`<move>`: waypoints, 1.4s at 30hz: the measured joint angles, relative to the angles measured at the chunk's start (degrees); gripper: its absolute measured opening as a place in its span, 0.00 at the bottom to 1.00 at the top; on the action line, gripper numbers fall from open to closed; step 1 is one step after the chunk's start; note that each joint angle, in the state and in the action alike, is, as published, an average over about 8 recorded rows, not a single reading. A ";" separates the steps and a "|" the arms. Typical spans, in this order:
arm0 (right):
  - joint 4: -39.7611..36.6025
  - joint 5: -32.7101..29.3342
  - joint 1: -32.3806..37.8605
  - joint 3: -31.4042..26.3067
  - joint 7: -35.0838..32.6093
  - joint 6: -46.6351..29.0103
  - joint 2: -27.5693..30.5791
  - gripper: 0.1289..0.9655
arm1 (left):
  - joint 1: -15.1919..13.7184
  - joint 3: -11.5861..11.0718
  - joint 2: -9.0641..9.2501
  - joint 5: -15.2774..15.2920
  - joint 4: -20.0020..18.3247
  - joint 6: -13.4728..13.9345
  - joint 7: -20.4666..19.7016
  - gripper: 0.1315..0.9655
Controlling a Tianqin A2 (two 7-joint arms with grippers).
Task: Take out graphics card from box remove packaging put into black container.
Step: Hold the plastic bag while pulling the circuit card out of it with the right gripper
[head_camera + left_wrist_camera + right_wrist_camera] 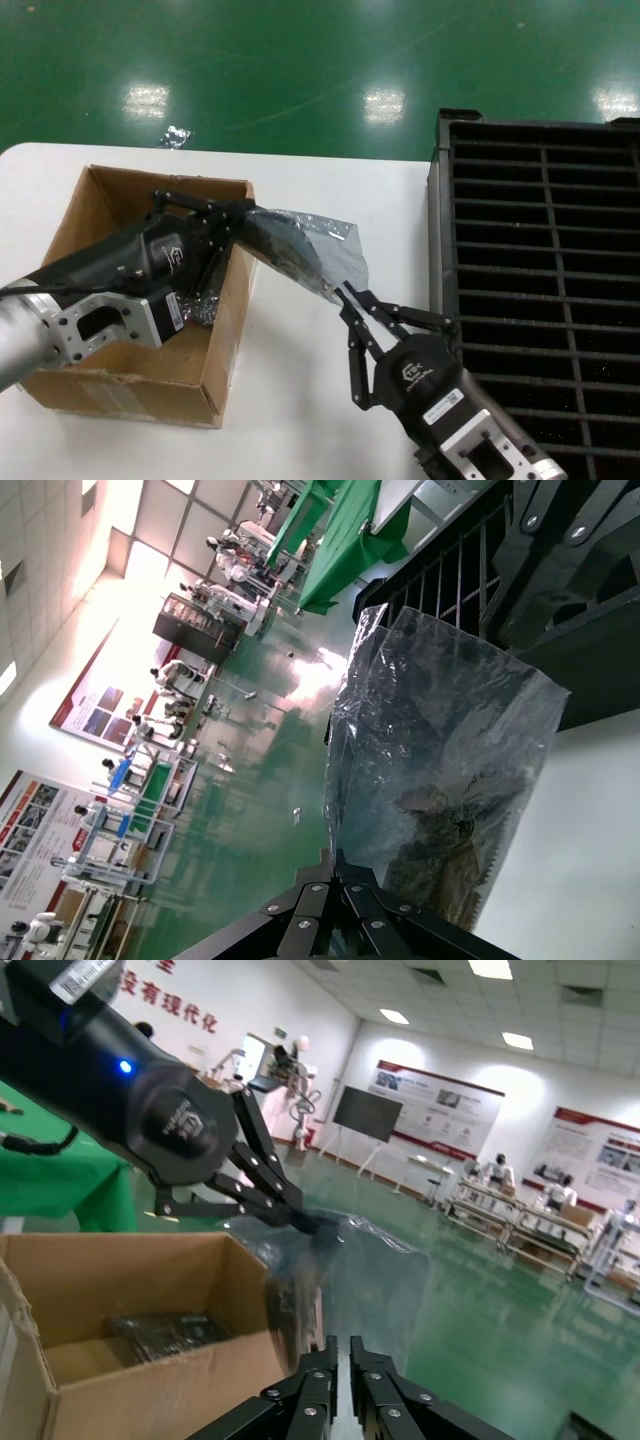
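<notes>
Black ribbed plastic forms the largest item, the black container (545, 250), which is set at the right of the white table (320, 190), its long narrow slots seen from above. Brown corrugated cardboard makes up the box (215, 330), which is placed at the left of the table, well apart from the container, with its top open. A dark glossy bag (165, 1328) is seen lying on the box floor in the right wrist view; its contents cannot be made out.

The packaging (305, 250), a translucent grey-silver crinkly bag, is stretched in the air between the box's far right corner and the container, held at one end. A dark shape is visible through the film in the left wrist view (440, 850); it is probably the graphics card, though the creased plastic blurs its outline.

The left gripper (240, 215) is positioned over the right wall of the box, and its fingers are clenched on the upper end of the packaging. The right gripper (345, 295) is reached up from the near side of the table, and its fingertips (318, 1360) are closing on the lower edge of the packaging.
</notes>
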 joint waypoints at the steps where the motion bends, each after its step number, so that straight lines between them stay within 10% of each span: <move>1: -0.15 0.18 0.39 -0.29 -0.16 -0.10 0.11 0.07 | 0.00 0.00 0.00 0.00 0.00 0.00 0.00 0.01; 42: -18.73 6.07 21.84 -6.25 3.11 -8.32 5.53 0.03 | 0.00 0.00 0.00 0.00 0.00 0.00 0.00 0.01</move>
